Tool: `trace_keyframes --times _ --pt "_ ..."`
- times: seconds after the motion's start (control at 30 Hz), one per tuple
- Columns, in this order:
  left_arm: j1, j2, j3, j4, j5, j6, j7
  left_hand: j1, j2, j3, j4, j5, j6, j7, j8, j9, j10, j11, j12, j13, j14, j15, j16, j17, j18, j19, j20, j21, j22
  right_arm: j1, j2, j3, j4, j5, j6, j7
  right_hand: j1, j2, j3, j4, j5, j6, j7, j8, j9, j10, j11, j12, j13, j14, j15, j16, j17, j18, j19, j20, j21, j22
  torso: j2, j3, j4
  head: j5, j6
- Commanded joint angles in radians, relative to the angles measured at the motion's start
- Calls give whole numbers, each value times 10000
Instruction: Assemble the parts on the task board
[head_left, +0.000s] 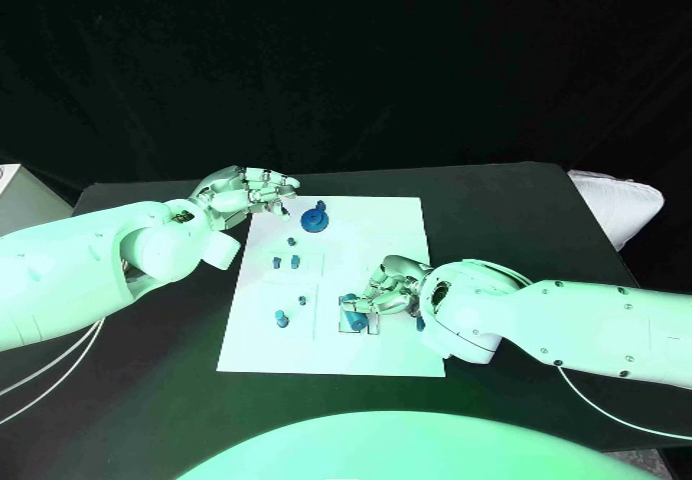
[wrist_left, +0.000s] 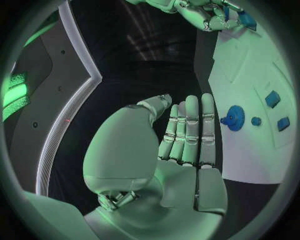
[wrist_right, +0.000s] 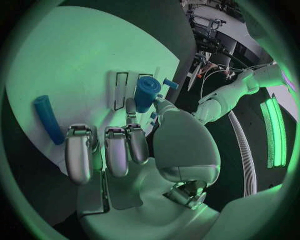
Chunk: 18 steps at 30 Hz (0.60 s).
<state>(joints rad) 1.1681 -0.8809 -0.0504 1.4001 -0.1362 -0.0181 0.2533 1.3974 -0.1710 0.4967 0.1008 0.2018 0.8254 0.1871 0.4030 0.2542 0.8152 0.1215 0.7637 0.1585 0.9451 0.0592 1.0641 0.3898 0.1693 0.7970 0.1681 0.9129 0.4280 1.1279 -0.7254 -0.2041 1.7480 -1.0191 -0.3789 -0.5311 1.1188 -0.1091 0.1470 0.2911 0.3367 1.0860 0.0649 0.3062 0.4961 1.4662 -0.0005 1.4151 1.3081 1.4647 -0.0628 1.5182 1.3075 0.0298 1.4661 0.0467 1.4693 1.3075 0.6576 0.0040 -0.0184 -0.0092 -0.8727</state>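
Note:
The white task board (head_left: 378, 225) lies in the middle of the black table. My right hand (head_left: 387, 290) hovers low over the board's near middle and pinches a short blue cylinder (wrist_right: 145, 93) between thumb and a finger, beside a framed slot on the board. A blue rod (wrist_right: 48, 119) lies flat on the board near the other fingers. My left hand (head_left: 253, 190) stays at the board's far left corner, fingers (wrist_left: 190, 130) straight and holding nothing. A blue gear (head_left: 317, 217) stands just right of it, also seen as the gear (wrist_left: 235, 118) beside the fingertips. Small blue parts (head_left: 289, 262) dot the board's left half.
A white box (head_left: 18, 200) stands off the table's left edge. A pale padded object (head_left: 623, 205) sits at the table's right edge. Bare black table (head_left: 505, 215) stretches to the right of the board.

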Motion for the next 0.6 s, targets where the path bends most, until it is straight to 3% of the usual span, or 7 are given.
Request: trace_keyframes --times 0.03,0.13,0.2,0.3,0.6 --pt "4 13 7 21 13 84 54 -13 -30 17 65 36 -42 14 -52 -9 -25 56 -21 -9 0 48 -45 -4 138 71 -1 -14 -8 -27 34 -3 9 -125 33 8 -166 24 46 24 -70 -28 6 15 -26 411 -87 60 1598 884 -84 58 1895 -105 750 -89 39 2379 1 6 -3 -5 1" --pt "4 10 7 19 13 83 52 -13 -30 17 65 36 -42 14 -52 -9 -25 56 -21 -9 0 48 -45 -4 138 71 -1 -14 -8 -35 40 -3 23 -100 121 40 -334 32 19 21 -178 -28 2 35 -33 408 -89 45 1595 885 -85 59 1899 -103 746 -91 32 2377 1 6 -1 2 1" --pt "4 8 7 18 13 82 52 -13 -30 17 65 36 -42 14 -52 -9 -25 56 -21 -9 0 48 -45 -4 138 71 -1 -14 -8 -41 36 -3 45 -80 197 78 -728 30 -113 28 -576 -23 -2 82 -35 412 -91 38 1605 886 -86 62 1908 -104 745 -92 38 2377 -3 6 -2 5 1" --pt "4 7 7 18 13 85 52 -13 -30 17 65 36 -42 14 -52 -9 -25 56 -21 -9 0 48 -45 -4 138 71 -1 -14 -8 -46 9 -3 78 -69 276 115 -1048 -10 -332 20 -148 -43 -11 140 -30 413 -99 20 1611 885 -93 60 1910 -103 742 -99 40 2377 -7 4 -6 19 1" --pt "4 -15 7 19 13 82 52 -13 -30 17 65 36 -42 14 -52 -9 -25 56 -21 -9 0 48 -45 -4 138 71 -1 -14 -8 -55 -282 -3 257 -152 429 297 -1275 18 -492 26 -243 -51 -13 179 -25 414 -99 10 1615 886 -94 62 1917 -101 738 -98 33 2374 -3 4 0 60 1"
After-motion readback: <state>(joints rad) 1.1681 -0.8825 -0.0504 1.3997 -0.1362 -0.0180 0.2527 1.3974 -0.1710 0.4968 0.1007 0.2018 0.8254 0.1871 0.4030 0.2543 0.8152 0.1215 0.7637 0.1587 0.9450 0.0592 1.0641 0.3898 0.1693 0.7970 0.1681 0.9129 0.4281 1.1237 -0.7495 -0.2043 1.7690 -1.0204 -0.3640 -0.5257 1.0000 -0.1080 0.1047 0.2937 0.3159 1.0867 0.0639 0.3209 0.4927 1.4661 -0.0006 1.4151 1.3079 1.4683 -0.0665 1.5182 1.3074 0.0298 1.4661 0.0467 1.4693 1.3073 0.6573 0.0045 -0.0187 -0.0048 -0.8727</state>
